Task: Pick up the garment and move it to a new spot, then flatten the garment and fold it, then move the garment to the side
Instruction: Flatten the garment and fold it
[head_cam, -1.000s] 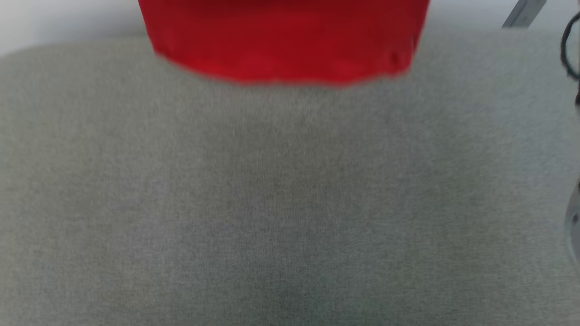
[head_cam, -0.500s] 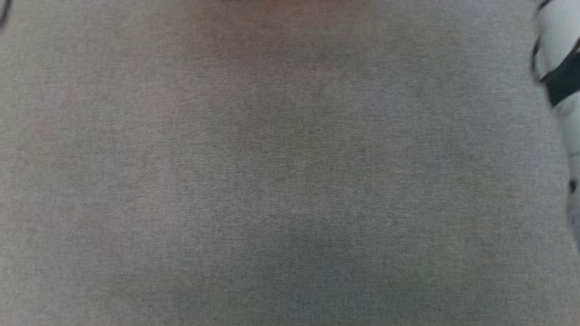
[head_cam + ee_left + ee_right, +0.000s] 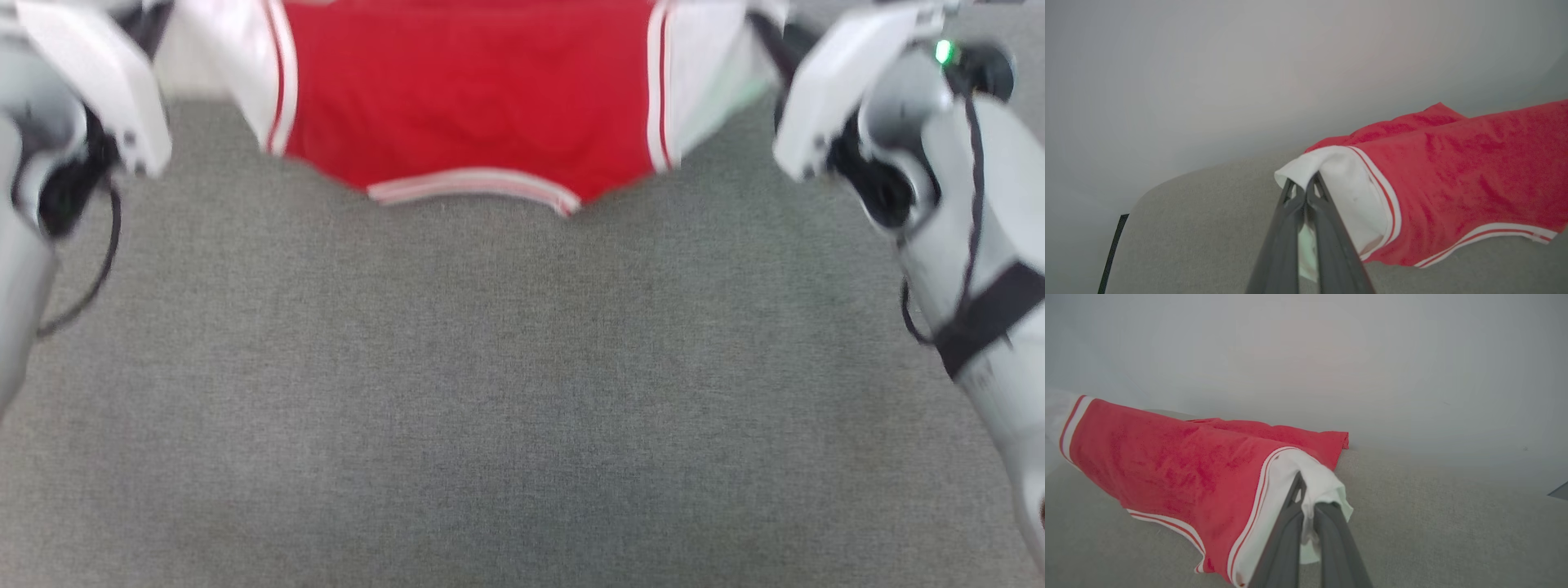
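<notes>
Cuffs (image 3: pixel 1339 175): one each pinched in shut left gripper (image 3: pixel 1303 186), right gripper (image 3: pixel 1308 498).
Garment (image 3: pixel 473 98): slip risk if pulled taut.
Pad (image 3: pixel 522 367): drag friction may bunch far side.

The grey woven surface (image 3: pixel 522 392) had a rounded corner. A plain pale wall (image 3: pixel 1249 61) stood behind it. A dark strip (image 3: pixel 1112 253) ran beside its edge.

We see the garment (image 3: pixel 469 98) as soft matt cloth w/ fuzzy nap; grey surface (image 3: pixel 522 392) is rough woven fabric, matt.
</notes>
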Robot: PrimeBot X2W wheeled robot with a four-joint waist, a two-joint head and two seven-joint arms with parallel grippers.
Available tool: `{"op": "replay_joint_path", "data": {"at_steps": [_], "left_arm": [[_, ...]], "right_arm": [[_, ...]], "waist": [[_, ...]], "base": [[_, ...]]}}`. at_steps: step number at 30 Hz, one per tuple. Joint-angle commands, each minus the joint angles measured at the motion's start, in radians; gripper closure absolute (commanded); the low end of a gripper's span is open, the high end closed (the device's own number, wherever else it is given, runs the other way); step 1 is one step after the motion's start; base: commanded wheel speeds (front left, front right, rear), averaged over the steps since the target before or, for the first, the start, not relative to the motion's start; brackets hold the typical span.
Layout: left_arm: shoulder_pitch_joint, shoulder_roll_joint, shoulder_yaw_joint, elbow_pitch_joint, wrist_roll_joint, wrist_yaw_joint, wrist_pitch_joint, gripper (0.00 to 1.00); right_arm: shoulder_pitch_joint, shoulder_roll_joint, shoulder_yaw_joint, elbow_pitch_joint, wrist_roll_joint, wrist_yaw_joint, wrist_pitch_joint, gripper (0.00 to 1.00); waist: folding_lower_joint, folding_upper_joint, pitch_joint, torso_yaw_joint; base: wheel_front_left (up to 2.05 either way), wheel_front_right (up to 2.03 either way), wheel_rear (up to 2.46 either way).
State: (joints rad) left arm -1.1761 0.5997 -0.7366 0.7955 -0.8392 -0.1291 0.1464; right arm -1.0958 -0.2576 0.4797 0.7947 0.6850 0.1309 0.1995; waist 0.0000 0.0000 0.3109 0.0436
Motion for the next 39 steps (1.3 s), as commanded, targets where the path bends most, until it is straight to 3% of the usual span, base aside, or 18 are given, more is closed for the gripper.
{"op": "replay_joint_path", "data": {"at_steps": [1, 7, 12, 24, 32, 39], "left_arm": [[0.055, 0.018, -0.022, -0.021, -0.018, -0.001, 0.035, 1.0], [0.244, 0.097, -0.038, -0.135, -0.117, 0.009, 0.163, 1.0], [0.393, 0.176, -0.035, -0.295, -0.17, 0.074, 0.217, 1.0], [0.822, 0.452, 0.025, -0.893, -0.341, 0.402, 0.267, 1.0], [1.037, 0.565, 0.027, -1.122, -0.445, 0.569, 0.257, 1.0], [1.135, 0.565, 0.016, -1.139, -0.478, 0.599, 0.205, 1.0]], "right_arm": [[0.053, -0.028, 0.016, -0.034, 0.035, 0.0, 0.04, 1.0], [0.24, -0.12, 0.051, -0.187, 0.152, 0.0, 0.191, 1.0], [0.372, -0.183, 0.058, -0.308, 0.204, 0.0, 0.309, 1.0], [0.761, -0.307, -0.081, -0.673, 0.296, 0.0, 0.616, 1.0], [1.002, -0.275, -0.235, -0.868, 0.271, 0.0, 0.807, 1.0], [1.146, -0.178, -0.339, -0.986, 0.165, 0.0, 0.885, 1.0]], "waist": [[0.0, 0.0, -0.023, -0.004], [0.0, 0.0, -0.084, -0.012], [0.0, 0.0, -0.122, -0.018], [0.0, 0.0, -0.161, -0.027], [0.0, 0.0, -0.142, -0.028], [0.0, 0.0, -0.102, -0.02]], "base": [[0.0, 0.0, 0.0], [0.0, 0.0, 0.0], [0.0, 0.0, 0.0], [0.0, 0.0, 0.0], [0.0, 0.0, 0.0], [0.0, 0.0, 0.0]]}}
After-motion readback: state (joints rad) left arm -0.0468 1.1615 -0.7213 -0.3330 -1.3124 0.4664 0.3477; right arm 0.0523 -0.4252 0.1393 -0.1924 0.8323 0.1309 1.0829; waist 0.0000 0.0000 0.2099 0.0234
